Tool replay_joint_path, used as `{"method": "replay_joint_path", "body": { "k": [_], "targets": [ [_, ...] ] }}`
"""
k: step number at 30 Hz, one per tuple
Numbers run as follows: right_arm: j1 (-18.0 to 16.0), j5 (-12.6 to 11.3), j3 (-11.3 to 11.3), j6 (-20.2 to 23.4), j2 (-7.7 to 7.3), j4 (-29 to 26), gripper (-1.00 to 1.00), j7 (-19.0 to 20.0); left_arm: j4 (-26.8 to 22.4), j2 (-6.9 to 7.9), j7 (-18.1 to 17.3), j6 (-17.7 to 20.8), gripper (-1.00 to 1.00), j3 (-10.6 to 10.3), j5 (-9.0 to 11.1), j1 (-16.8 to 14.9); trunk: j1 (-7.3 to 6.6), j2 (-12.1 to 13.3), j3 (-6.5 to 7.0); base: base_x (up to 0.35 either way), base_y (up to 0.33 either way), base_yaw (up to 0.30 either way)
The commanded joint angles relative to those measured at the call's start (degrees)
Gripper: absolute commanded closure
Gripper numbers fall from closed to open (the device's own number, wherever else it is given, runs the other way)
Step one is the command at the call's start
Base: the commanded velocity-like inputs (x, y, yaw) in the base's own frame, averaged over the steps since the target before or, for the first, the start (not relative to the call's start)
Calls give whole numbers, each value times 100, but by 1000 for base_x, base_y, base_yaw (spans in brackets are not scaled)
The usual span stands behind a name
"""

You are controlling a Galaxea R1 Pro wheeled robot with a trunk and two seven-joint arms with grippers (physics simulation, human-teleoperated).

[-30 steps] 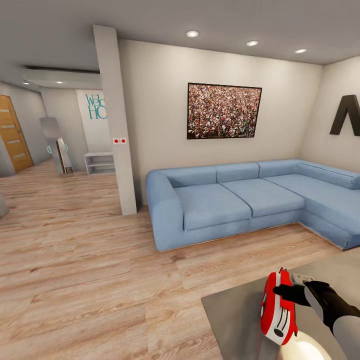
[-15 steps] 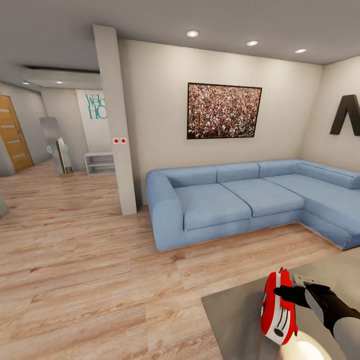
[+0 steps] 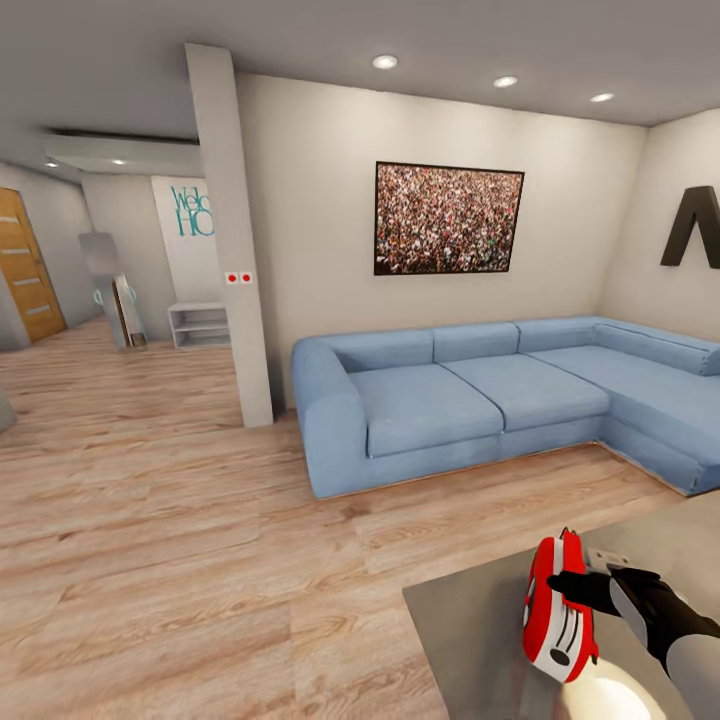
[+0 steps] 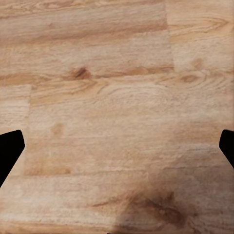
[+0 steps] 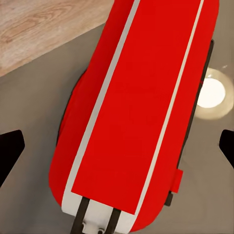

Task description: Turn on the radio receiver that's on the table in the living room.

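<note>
The red radio receiver [image 3: 556,612] with white trim stands on edge on the glossy grey table [image 3: 470,640] at the lower right of the head view. My right gripper [image 3: 578,590] reaches it from the right, its black fingers against the radio's upper side. In the right wrist view the radio's red top with white stripes [image 5: 141,112] lies between the spread fingertips [image 5: 9,151], so the right gripper [image 5: 117,148] is open around it, over the table [image 5: 34,107]. My left gripper [image 4: 117,148] hangs open over wood floor [image 4: 117,97].
A blue L-shaped sofa [image 3: 480,400] stands beyond the table under a dark-framed crowd picture [image 3: 448,220]. A white pillar [image 3: 235,250] stands left of the sofa, with a hallway and wooden door [image 3: 25,265] behind. Wood floor [image 3: 180,540] spreads to the left.
The whole head view has shifted up a touch, so the camera moved. My right gripper stays against the radio and the radio has not shifted on the table.
</note>
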Motion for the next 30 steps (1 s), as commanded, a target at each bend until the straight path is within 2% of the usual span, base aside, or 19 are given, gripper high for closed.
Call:
{"method": "replay_joint_path", "body": {
  "k": [1, 16, 24, 25, 30],
  "targets": [
    [0, 0, 0, 0, 0, 2, -100, 4, 3, 0, 0, 0, -100, 0, 0, 0, 23, -42, -18, 0, 0, 0],
    [0, -8, -1, 0, 0, 17, -100, 10, 3, -9, 0, 0, -100, 0, 0, 0, 352, -643, -288, 0, 0, 0],
    [0, -9, 2, 0, 0, 20, -100, 15, 1, -17, 8, 6, -100, 0, 0, -1, 352, -643, -288, 0, 0, 0],
    [0, -9, 3, 0, 0, 22, 100, 20, 0, -17, 9, 7, -100, 0, 0, 0, 352, -643, -288, 0, 0, 0],
    [0, -2, 4, 0, 0, 26, 100, 27, 4, -19, 9, 3, -100, 0, 0, 0, 352, -643, -288, 0, 0, 0]
  ]
}}
